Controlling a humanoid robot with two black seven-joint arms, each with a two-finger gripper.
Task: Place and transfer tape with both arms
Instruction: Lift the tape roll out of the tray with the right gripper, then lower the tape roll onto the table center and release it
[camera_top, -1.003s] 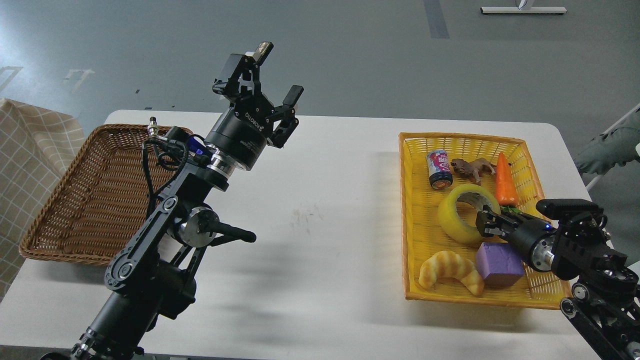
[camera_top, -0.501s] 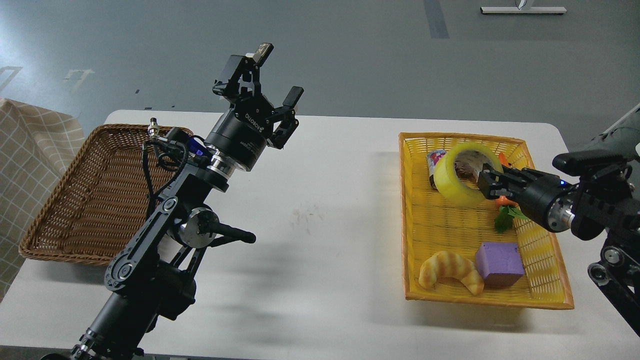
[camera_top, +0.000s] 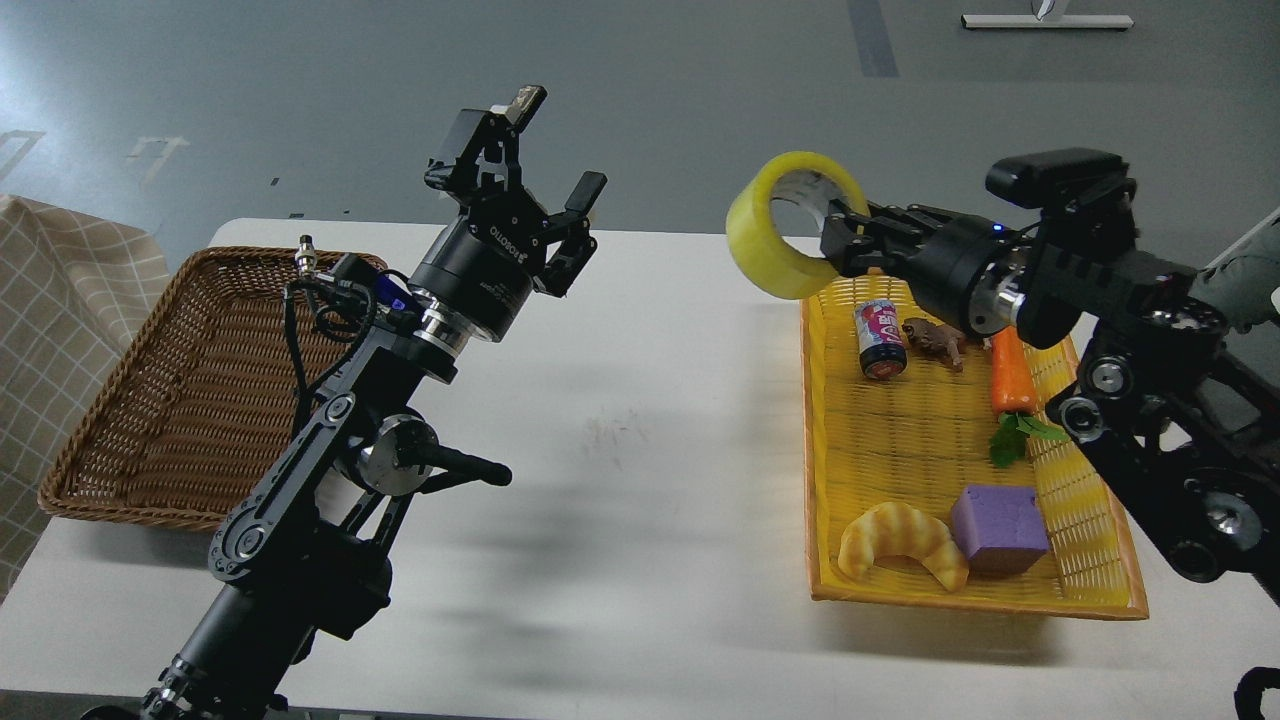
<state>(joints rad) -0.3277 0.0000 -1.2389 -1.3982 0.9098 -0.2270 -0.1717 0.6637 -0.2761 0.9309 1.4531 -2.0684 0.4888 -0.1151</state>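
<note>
The yellow tape roll (camera_top: 775, 240) with its pale inner core hangs in the air above the table's far edge, left of the yellow basket. My right gripper (camera_top: 835, 235) is shut on the roll's right rim and holds it up, with the arm reaching in from the right. My left gripper (camera_top: 540, 150) is open and empty, raised above the table's far left part, pointing up. The roll is well to the right of the left gripper, at about the same height.
A yellow basket (camera_top: 830, 480) at the right holds a can (camera_top: 879, 340), a toy animal (camera_top: 935, 340), a carrot (camera_top: 1010, 375), a purple cube (camera_top: 998, 527) and a croissant (camera_top: 900, 540). A brown wicker basket (camera_top: 190, 390) stands at the left. A checked cloth (camera_top: 50, 300) hangs at the far left.
My right gripper has lifted the tape roll out of the yellow basket and carried it up and to the left. The left arm has not moved.
</note>
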